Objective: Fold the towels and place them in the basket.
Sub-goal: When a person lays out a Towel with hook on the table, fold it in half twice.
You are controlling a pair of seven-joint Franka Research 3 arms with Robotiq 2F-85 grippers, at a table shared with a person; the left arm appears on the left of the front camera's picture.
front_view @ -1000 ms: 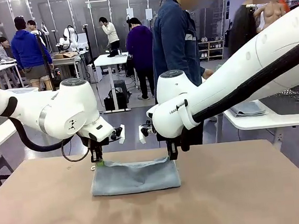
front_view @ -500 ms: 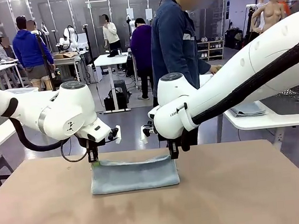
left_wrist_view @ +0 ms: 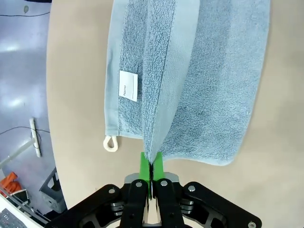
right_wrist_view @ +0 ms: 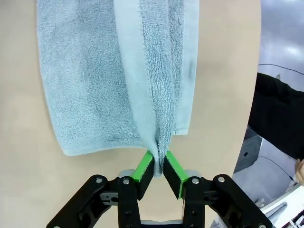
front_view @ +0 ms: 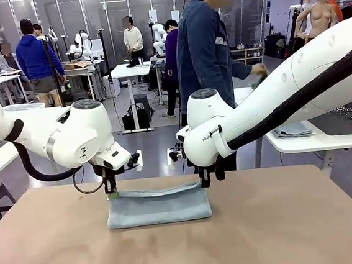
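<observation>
Even overhead light fell bright and sharp; soft shadows lay on the table (front_view: pixel 285 234); wrist views curved at the edges.

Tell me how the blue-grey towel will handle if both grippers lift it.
Likely floppy: the towel has its raised edge sagging between the left gripper and right gripper. Probably light, since small corner pinches hold that edge. Its terry pile should resist slipping.

Glossy white arms (front_view: pixel 77 138), black cable sleeve (front_view: pixel 297 98), black left hand (left_wrist_view: pixel 151 155) with green pads (left_wrist_view: pixel 144 165).
</observation>
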